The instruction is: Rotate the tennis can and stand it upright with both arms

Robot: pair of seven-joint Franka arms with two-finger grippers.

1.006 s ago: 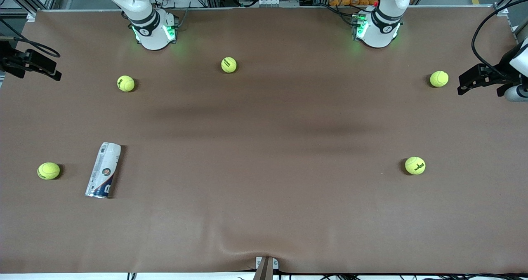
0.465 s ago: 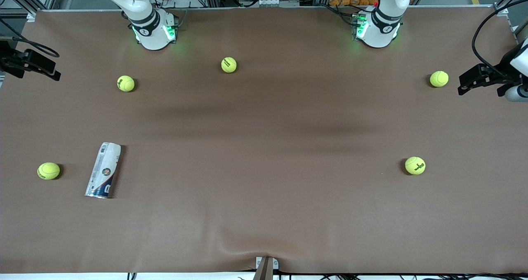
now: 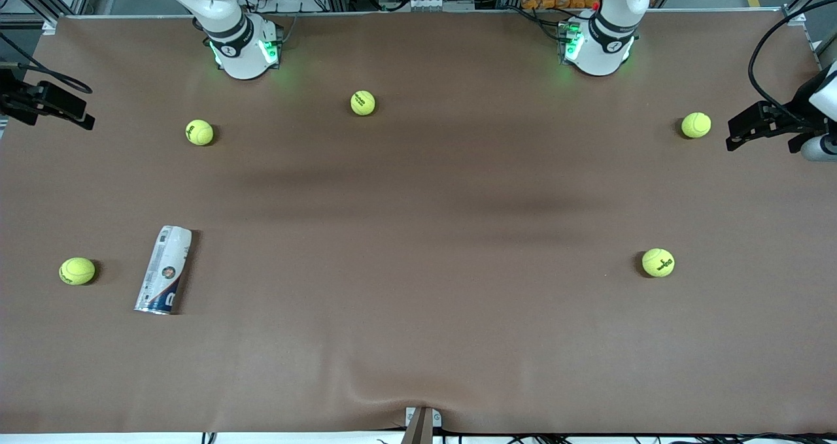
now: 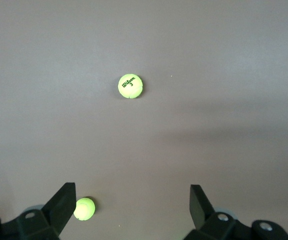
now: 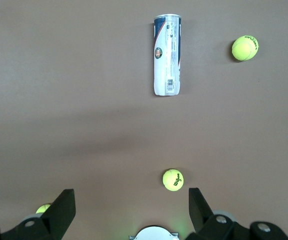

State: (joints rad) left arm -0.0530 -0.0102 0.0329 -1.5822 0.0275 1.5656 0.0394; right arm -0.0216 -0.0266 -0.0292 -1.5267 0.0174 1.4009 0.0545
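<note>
- Left pincer (image 4: 132,200) was high over the table (image 3: 418,339) at the left arm's end, fingers spread wide, gripping nothing; only its black body showed at the edge of the front view.
- Right pincer (image 5: 131,202) was high over the right arm's end of the table, fingers also spread wide and empty.
- Both arms waited up and away from the can.
- Tennis can (image 3: 164,269) lay on its side on the table, toward the right arm's end and nearer the front camera than most balls; untouched by either pincer.
- Can's navy band end pointed toward the front camera, whitish end toward the robots' bases; small round logo showed mid-body; can slightly slanted.
- Ball beside can (image 3: 77,271) sat near it, closer to the right arm's end of the table, not touching.
- Ball near right base (image 3: 199,132) sat farther from the front camera than the can, well apart from it.
- Middle ball (image 3: 363,102) sat between the two bases, close to them.
- Left-end far ball (image 3: 696,125) sat near the left arm's end, under the left pincer's area.
- Left-end near ball (image 3: 658,262) sat nearer the front camera than that one, well apart from the can.
</note>
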